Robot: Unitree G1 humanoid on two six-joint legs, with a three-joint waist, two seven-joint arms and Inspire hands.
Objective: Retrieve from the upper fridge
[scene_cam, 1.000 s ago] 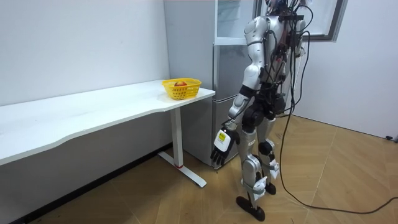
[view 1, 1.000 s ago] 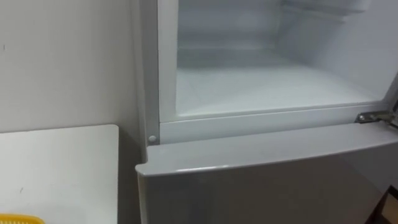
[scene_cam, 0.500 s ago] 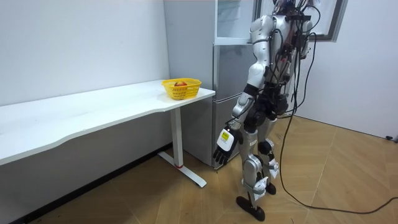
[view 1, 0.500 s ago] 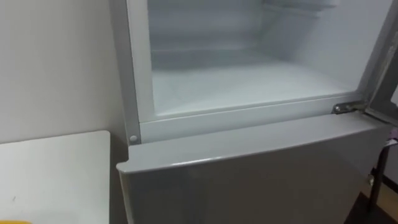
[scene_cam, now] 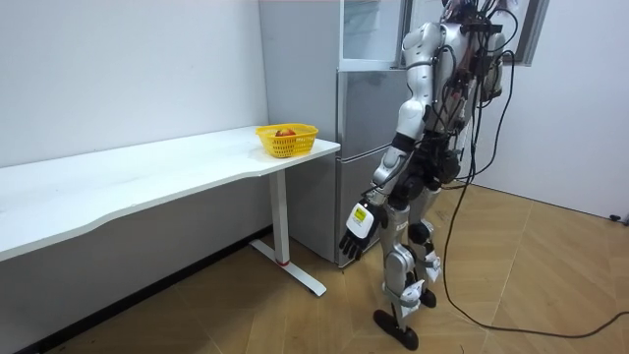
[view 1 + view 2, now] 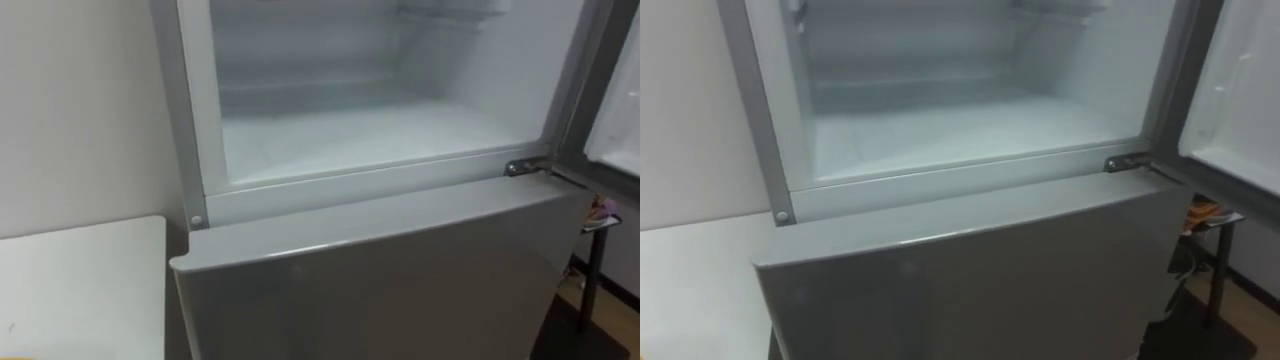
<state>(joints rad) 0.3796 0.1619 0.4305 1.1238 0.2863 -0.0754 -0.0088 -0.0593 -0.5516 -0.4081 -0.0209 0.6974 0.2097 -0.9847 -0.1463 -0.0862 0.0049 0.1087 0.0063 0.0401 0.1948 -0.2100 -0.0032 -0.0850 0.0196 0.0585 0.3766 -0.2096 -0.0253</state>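
The upper fridge compartment (image 6: 370,130) stands open right in front of me; its white floor and back wall look bare. Its door (image 6: 1240,90) is swung out to the right, on the hinge (image 6: 522,166). Below it the grey lower fridge door (image 6: 380,270) is closed. In the room view I stand upright facing the fridge (image 5: 362,118), with my left hand (image 5: 358,220) hanging open beside my thigh, holding nothing.
A white table (image 6: 70,290) adjoins the fridge on my left, against the wall. A yellow basket (image 5: 287,140) with fruit in it sits at the table's end nearest the fridge. Wooden floor lies behind me.
The eye views have swung to the right, so the fridge shifted left in the picture and the basket's rim dropped out. My upper body turned slightly toward the fridge; my left hand swung a little.
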